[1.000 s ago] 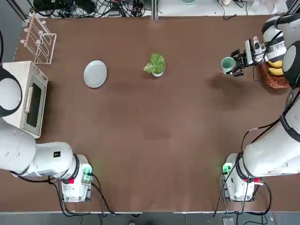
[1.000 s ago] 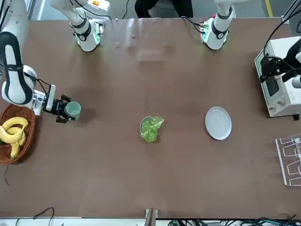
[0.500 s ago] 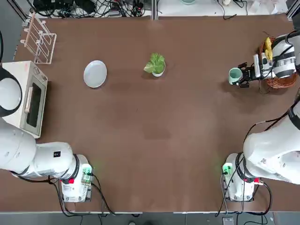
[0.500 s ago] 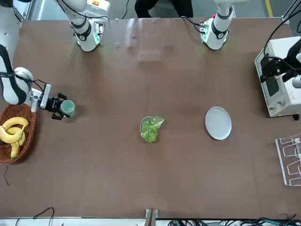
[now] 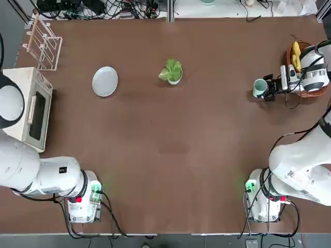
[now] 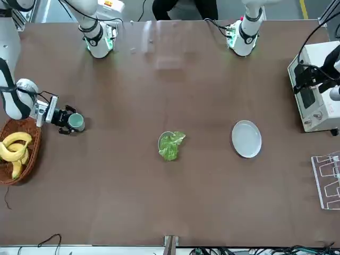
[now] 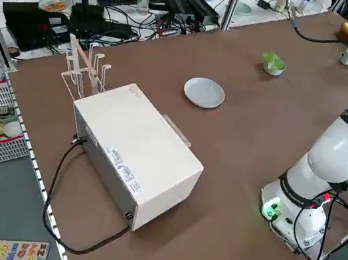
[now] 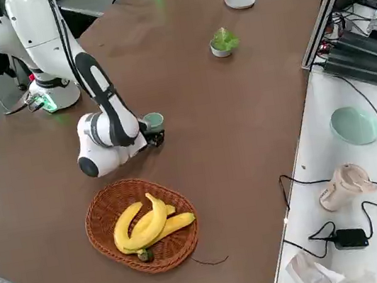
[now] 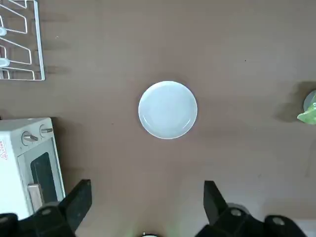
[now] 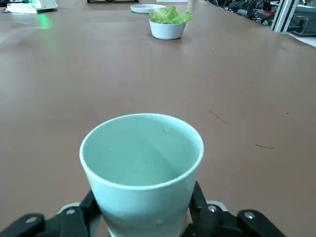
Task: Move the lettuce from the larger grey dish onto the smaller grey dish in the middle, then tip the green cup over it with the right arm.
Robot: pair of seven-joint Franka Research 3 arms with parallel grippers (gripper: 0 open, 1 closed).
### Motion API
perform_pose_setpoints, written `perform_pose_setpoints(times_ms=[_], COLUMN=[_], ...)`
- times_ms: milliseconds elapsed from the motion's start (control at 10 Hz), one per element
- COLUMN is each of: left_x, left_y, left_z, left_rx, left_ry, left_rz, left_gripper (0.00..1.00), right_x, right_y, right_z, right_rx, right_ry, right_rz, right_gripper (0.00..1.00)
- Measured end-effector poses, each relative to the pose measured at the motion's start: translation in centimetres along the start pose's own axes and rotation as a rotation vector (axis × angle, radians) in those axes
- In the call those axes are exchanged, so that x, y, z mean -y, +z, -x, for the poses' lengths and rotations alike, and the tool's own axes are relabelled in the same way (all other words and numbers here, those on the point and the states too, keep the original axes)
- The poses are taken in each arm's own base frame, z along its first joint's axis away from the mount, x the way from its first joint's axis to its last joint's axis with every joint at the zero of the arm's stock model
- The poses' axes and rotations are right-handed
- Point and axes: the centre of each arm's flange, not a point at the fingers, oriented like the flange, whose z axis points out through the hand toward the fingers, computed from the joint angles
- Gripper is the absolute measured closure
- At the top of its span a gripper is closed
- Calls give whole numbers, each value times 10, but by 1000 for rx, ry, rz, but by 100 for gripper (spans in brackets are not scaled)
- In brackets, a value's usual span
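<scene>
The lettuce (image 5: 171, 68) lies in the smaller grey dish (image 5: 175, 80) at the table's far middle, also seen as lettuce (image 6: 171, 145) in the front view. The larger grey dish (image 5: 105, 81) sits bare to its left. My right gripper (image 5: 267, 89) is shut on the green cup (image 5: 259, 88), held upright and low over the table at the right, beside the basket. The cup (image 10: 143, 168) shows nothing inside. My left gripper (image 9: 147, 186) is open, high above the larger grey dish (image 9: 168, 109).
A wicker basket (image 5: 306, 91) of bananas (image 6: 15, 149) sits right behind the right gripper. A white toaster oven (image 5: 28, 106) and a clear rack (image 5: 44, 44) stand at the left edge. Bare brown table stretches between the cup and the small dish.
The right gripper carried the green cup down and toward the robot's side, away from the small dish, ending low beside the basket. The left arm, lettuce and dishes stayed still.
</scene>
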Motion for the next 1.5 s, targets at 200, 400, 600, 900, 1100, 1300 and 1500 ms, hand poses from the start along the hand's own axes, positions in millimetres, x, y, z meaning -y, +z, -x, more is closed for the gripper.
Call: perform_pose_setpoints(times_ms=[200,400,600,900,1100,1300,1500], left_x=[0,0,0,1,2,2,3], left_y=[0,0,1,4,4,4,4], left_z=[0,0,-1,-3,-3,-3,-3], left_rx=[1,1,2,7,7,7,6], left_ry=[0,-1,-1,-2,-3,-3,-4], left_rz=[0,0,0,1,1,1,-6], left_gripper=[0,0,0,0,0,0,0], right_x=[-2,-4,-10,-24,-33,-45,-56], right_y=[-1,-4,-14,-45,-65,-78,-81], right_z=[-1,-1,0,1,-4,-20,-43], right_rx=[1,4,16,58,83,100,110], right_ry=[-4,-6,-8,-27,-27,-22,47], right_rz=[1,6,17,31,40,55,62], right_gripper=[7,0,0,0,0,0,0])
